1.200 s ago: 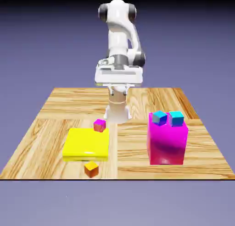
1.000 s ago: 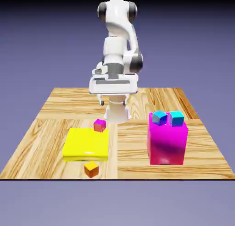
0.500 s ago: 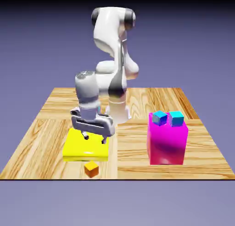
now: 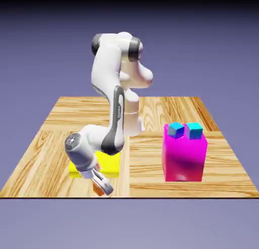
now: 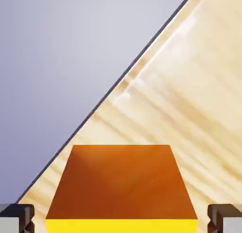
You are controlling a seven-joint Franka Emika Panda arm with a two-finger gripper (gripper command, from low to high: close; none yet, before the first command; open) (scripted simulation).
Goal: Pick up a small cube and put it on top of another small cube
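1. The desk (image 4: 167, 109) is big and made of wood. The hand works right at the desk's near edge, so any push could knock a cube off the desk.

2. The white arm (image 4: 114, 116) bends down low toward that edge. It covers much of the yellow block (image 4: 112, 163). The small pink cube that should sit on that block is hidden behind the arm, so I cannot see it.

3. The big pink block (image 4: 185, 159) stands well apart, on the exterior view's right. Two blue cubes (image 4: 185, 130) sit on top of it. They are not part of this job.

4. The hand (image 4: 102, 185) is down by the desk. Its two fingers are spread wide apart and grip nothing yet.

5. The small orange cube (image 5: 122, 182) sits on the desk between the fingers (image 5: 17, 218) in the hand view. There is a little gap on each side.

6. I think the job now is to grab this cube. The hand should keep the cube in the middle, go down straight, and squeeze slowly. If one finger touches first, the cube may slide toward the edge.
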